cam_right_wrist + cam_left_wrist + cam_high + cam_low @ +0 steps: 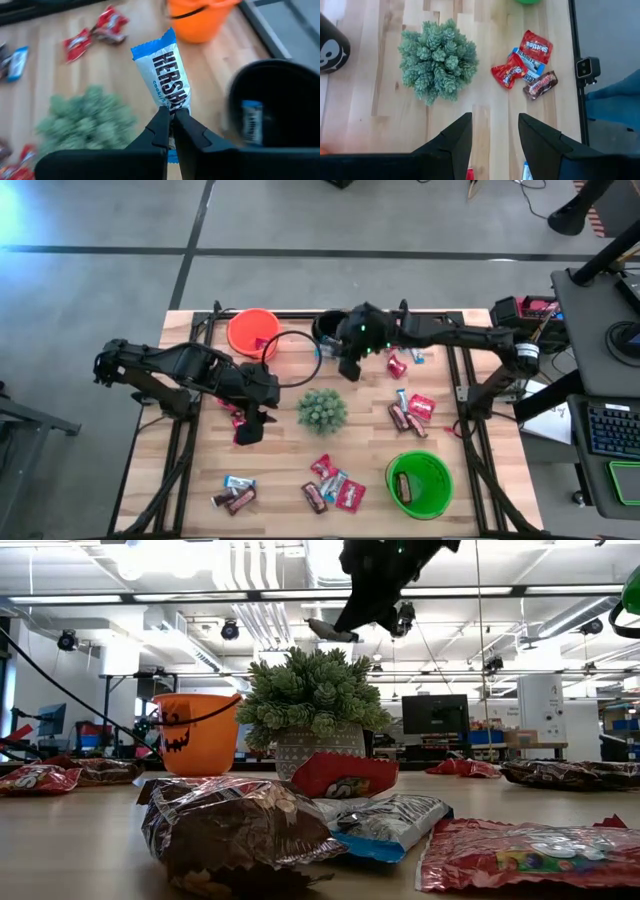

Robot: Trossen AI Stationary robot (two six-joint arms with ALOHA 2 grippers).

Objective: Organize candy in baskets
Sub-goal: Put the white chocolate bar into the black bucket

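Right gripper (pixel 171 131) clamped on blue-and-silver Hershey's bar (pixel 166 75), held aloft beside black basket (pixel 272 107), likely for drop with matching bar inside. Left gripper (pixel 493 142) fingers apart, empty, high over worktop (pixel 490 115) near plant (pixel 438 60).

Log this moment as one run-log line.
right gripper: shut on blue-and-silver candy bar, beside black basket | left gripper: open, empty, near plant | sorting unfinished

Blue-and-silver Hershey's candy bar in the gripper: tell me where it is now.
The blue-and-silver Hershey's candy bar is pinched in the right gripper, held in the air beside the round black plastic bucket, with the orange bucket beyond it.
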